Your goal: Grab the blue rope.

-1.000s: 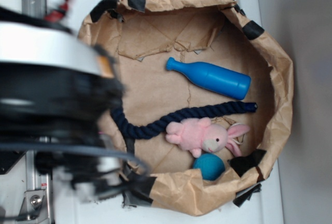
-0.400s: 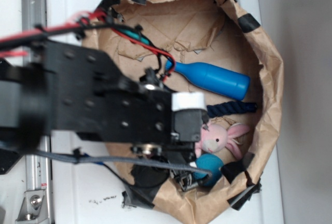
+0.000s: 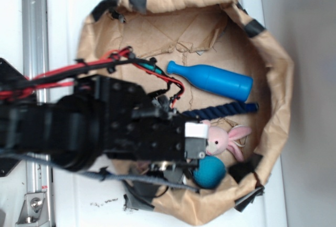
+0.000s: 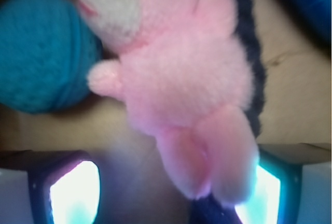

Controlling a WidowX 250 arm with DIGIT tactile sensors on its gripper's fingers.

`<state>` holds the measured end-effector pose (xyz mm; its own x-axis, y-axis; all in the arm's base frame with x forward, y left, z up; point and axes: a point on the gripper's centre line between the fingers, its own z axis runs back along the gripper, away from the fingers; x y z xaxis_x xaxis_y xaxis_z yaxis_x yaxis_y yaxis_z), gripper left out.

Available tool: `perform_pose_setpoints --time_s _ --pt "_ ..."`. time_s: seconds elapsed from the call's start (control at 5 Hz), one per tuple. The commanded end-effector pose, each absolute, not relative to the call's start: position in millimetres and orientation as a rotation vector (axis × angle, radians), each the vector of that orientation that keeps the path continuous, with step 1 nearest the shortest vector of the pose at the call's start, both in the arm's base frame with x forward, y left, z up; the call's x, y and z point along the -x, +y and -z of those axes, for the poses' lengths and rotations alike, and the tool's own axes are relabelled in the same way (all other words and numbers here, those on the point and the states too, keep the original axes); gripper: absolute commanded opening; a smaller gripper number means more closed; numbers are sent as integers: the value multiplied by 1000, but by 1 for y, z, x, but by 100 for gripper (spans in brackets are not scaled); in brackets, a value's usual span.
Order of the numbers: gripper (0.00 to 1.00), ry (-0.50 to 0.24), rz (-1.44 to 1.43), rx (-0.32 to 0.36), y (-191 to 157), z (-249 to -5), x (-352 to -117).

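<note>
The blue rope is dark navy and twisted. It lies on the floor of the paper bag, and only its right part shows past my arm. In the wrist view the rope runs along the right side of the pink plush bunny and reappears at the bottom between my fingers. My gripper is open, with its two fingers wide apart. It hovers over the bunny's legs and the rope. In the exterior view the gripper itself is hidden under my arm.
A bright blue plastic bottle lies above the rope. The pink bunny and a teal ball lie below it. The ball shows at the upper left in the wrist view. The brown paper bag's crumpled rim surrounds everything.
My arm has swung in over the bag and now covers the left part of the rope and the bunny. Since 0.4 s ago the wrist has shifted lower in the picture.
</note>
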<state>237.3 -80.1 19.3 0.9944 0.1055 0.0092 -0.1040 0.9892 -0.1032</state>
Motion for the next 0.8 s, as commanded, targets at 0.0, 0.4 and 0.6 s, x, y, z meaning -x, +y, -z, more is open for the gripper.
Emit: perform_pose_setpoints --time_s 0.0,0.4,0.6 --pt "0 20 -108 133 -87 -24 -220" --pt "0 -51 -140 100 -62 -54 -230" --pt "0 -49 -123 95 -64 -53 -235"
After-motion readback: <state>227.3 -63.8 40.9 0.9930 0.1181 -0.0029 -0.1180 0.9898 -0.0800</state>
